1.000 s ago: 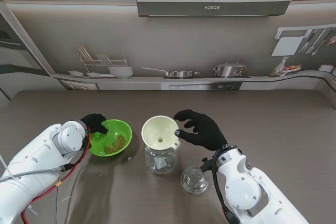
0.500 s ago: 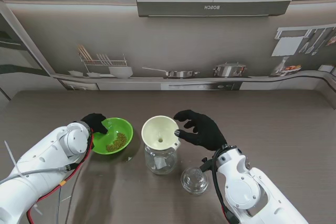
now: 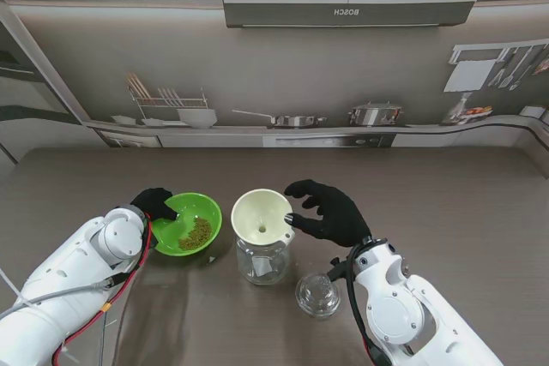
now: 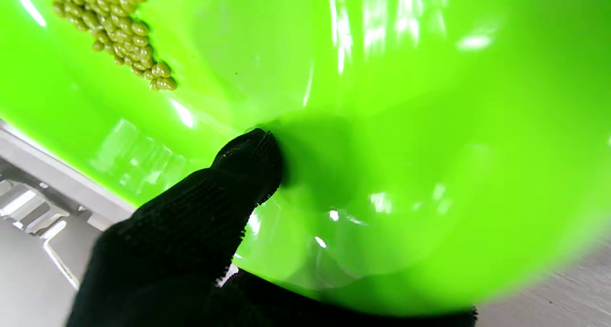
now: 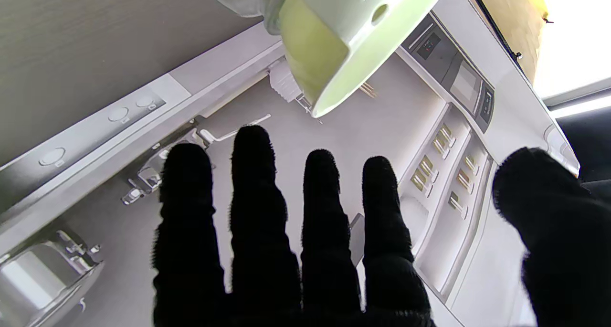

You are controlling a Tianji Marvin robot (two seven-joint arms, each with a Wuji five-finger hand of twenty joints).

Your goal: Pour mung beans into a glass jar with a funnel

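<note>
A green bowl [image 3: 190,216] with mung beans [image 3: 196,233] is held at its left rim by my left hand [image 3: 154,202], resting on the table. In the left wrist view my black thumb presses inside the green bowl [image 4: 382,126], with mung beans [image 4: 119,26] gathered away from it. A cream funnel [image 3: 260,216] sits in the mouth of a glass jar [image 3: 262,261] at the table's middle. My right hand [image 3: 328,209] hovers just right of the funnel with fingers spread, holding nothing. The right wrist view shows the funnel [image 5: 343,36] beyond the spread fingers [image 5: 258,212].
The jar's glass lid [image 3: 317,295] lies on the table nearer to me, right of the jar and close to my right forearm. The brown table [image 3: 446,203] runs back to a kitchen backdrop.
My left hand has moved the green bowl slightly right and farther from me, toward the funnel. The right hand, funnel and jar have stayed put.
</note>
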